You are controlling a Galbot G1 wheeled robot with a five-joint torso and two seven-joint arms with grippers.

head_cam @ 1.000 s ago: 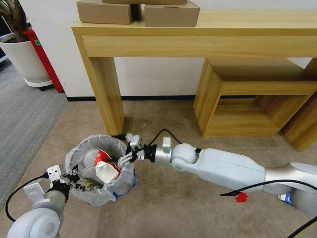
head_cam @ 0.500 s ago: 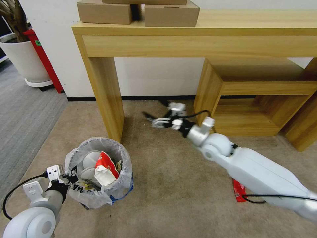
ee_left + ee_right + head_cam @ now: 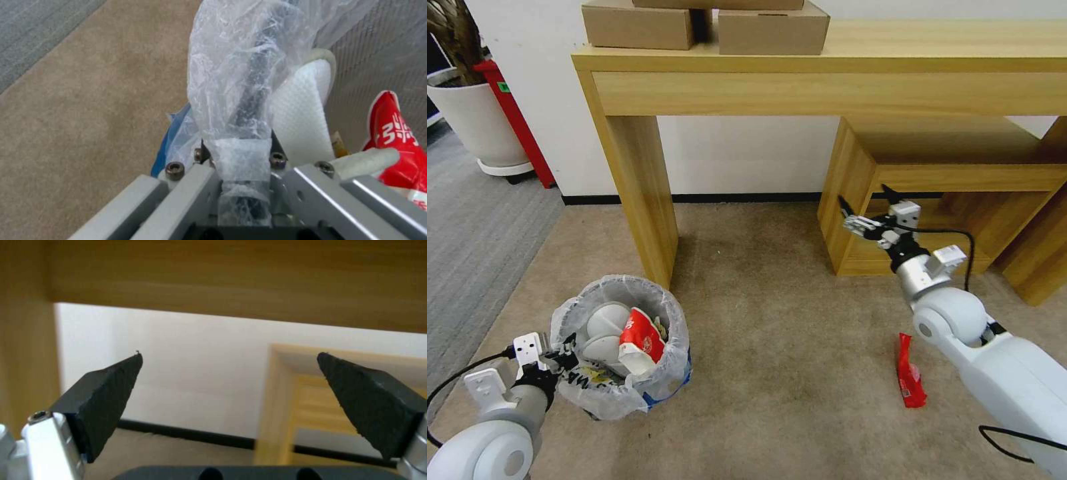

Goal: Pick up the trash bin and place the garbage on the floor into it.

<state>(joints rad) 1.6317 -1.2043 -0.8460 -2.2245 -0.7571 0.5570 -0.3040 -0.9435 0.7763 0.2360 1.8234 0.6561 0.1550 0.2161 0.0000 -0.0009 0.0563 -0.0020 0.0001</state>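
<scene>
The trash bin (image 3: 622,353) sat on the carpet, its bagged rim pinched in my left claw (image 3: 554,353). A red wrapper (image 3: 910,380) lay on the floor below and nearer to me than my right claw (image 3: 866,212), which hung wide open and empty near the wooden shelf (image 3: 854,193).

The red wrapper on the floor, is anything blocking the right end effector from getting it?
Nothing visible does. The red wrapper lies alone on bare carpet. The right end effector hangs open up by the low wooden shelf, with open space between them.
</scene>
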